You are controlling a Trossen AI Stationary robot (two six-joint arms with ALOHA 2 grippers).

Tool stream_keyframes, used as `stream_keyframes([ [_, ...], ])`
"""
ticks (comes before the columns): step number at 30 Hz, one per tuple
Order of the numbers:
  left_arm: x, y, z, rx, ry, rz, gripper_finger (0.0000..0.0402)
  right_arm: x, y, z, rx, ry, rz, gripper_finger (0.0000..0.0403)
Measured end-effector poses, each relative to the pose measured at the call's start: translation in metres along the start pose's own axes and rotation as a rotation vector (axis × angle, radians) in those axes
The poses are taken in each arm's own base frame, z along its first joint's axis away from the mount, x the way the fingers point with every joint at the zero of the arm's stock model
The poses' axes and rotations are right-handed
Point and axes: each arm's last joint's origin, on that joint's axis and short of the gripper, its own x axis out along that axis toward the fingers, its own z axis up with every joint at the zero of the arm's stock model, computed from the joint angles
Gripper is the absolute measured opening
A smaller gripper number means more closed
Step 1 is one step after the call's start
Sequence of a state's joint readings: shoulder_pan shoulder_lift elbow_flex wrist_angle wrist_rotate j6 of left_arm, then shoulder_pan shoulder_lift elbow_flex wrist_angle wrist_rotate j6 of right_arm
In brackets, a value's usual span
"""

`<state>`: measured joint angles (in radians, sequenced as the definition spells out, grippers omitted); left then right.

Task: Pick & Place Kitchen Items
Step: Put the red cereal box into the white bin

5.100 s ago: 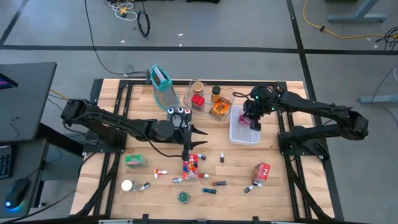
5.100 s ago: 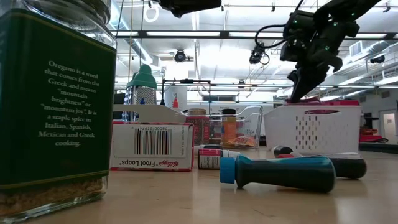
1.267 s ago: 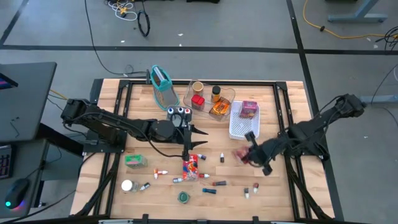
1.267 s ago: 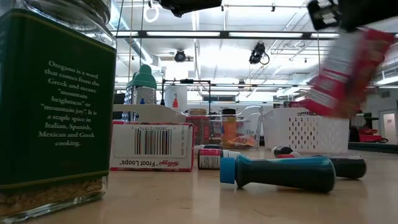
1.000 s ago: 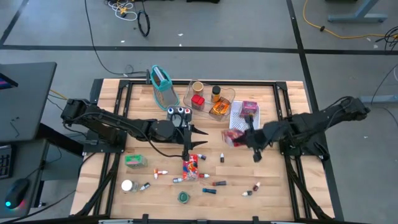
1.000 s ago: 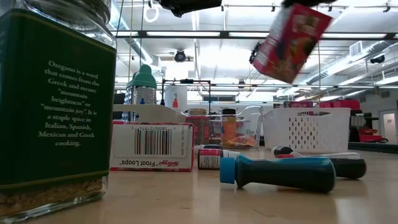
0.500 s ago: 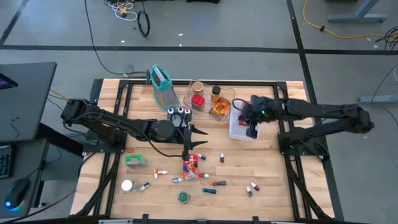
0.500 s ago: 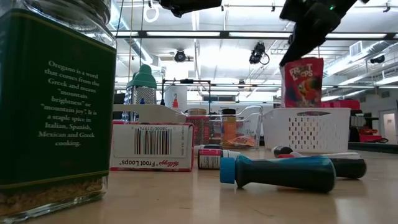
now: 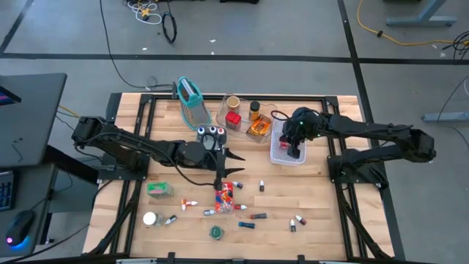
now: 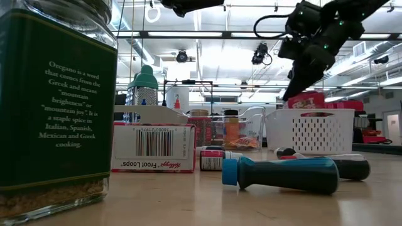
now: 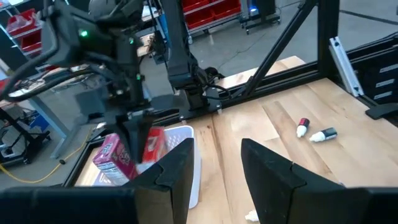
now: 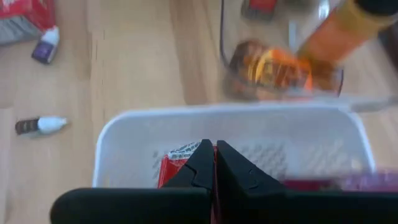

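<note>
Presently right hand (image 9: pixel 293 152) is clamped on a red packet (image 12: pixel 172 167) inside the white basket (image 9: pixel 279 155); left hand (image 9: pixel 220 178) parted, above mid-table.

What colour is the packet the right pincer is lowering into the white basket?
Red packet, clearest in the right wrist view, pinched by the right pincer inside the white basket.

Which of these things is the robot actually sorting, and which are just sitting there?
Being sorted: red packet in the right gripper; cereal box; green packet; small vials.

Just there: white basket; teal-rimmed holder; left gripper, waiting mid-table.
</note>
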<state>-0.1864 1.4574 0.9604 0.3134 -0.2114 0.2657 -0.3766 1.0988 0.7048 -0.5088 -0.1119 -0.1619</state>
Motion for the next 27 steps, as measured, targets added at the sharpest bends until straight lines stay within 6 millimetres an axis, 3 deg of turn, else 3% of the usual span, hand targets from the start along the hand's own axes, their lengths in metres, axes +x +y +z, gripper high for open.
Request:
stream_keyframes([
  [10, 0.000, 0.000, 0.000, -0.024, 0.000, 0.000, 0.0142, 0.005, -0.010, -0.009, -0.036, -0.005, -0.032, 0.0042],
  [20, 0.000, -0.001, 0.000, -0.078, 0.001, -0.002, 0.0142, -0.001, -0.016, -0.013, -0.060, 0.079, -0.274, 0.0090],
  [27, 0.000, -0.001, 0.000, -0.092, 0.002, -0.002, 0.0142, -0.013, -0.012, -0.014, -0.077, 0.024, -0.206, 0.0102],
])
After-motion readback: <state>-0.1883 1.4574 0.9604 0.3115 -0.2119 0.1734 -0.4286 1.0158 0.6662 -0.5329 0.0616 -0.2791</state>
